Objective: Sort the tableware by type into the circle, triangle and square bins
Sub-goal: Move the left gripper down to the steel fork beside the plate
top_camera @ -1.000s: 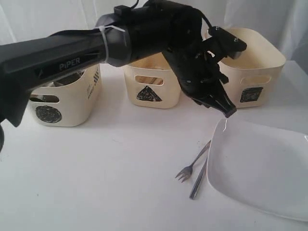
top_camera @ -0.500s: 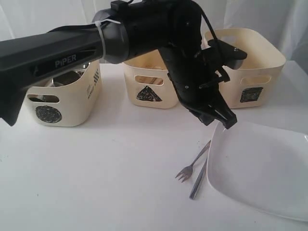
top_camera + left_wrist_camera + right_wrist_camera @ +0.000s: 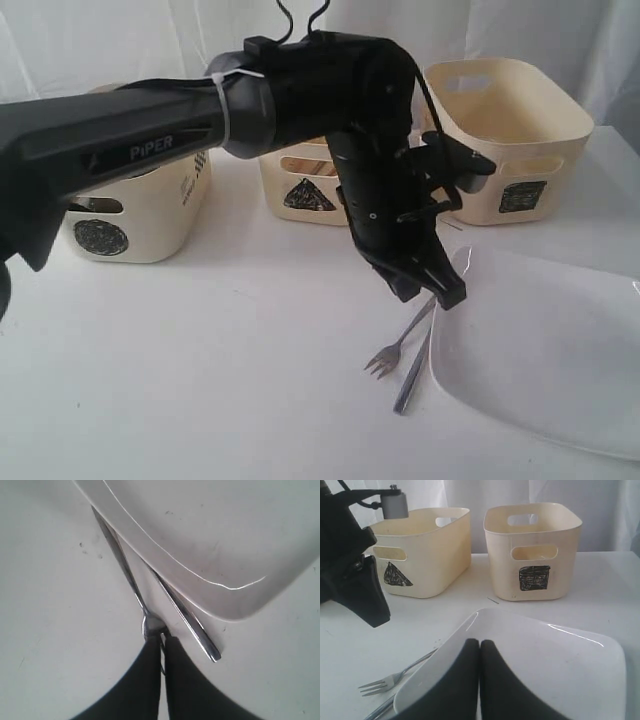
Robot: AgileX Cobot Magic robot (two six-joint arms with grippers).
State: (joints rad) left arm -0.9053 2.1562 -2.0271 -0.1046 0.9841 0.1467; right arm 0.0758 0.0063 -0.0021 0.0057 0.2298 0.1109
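Note:
A metal fork point(image 3: 396, 346) lies on the white table with a second slim metal utensil point(image 3: 412, 372) beside it, both along the left edge of the large white plate point(image 3: 545, 345). My left gripper point(image 3: 448, 296) reaches across and hangs well above the fork's handle, fingers slightly apart and opening with nothing in them. In the left wrist view the fork point(image 3: 131, 582), the utensil point(image 3: 186, 616) and the plate point(image 3: 210, 535) lie beyond that gripper point(image 3: 163, 638). My right gripper point(image 3: 480, 643) is shut and empty over the plate point(image 3: 555, 660), out of the exterior view.
Three cream bins stand along the back: circle bin point(image 3: 120, 225) left, triangle bin point(image 3: 312, 192) middle, square bin point(image 3: 510, 135) right. The left arm hides most of the circle bin's inside. Pale wood shows through the triangle bin's handle slot. Bare table spreads front left.
The left gripper has come down and to the left, from the plate's far corner to well above the fork's handle. Fork, utensil and plate have stayed put.

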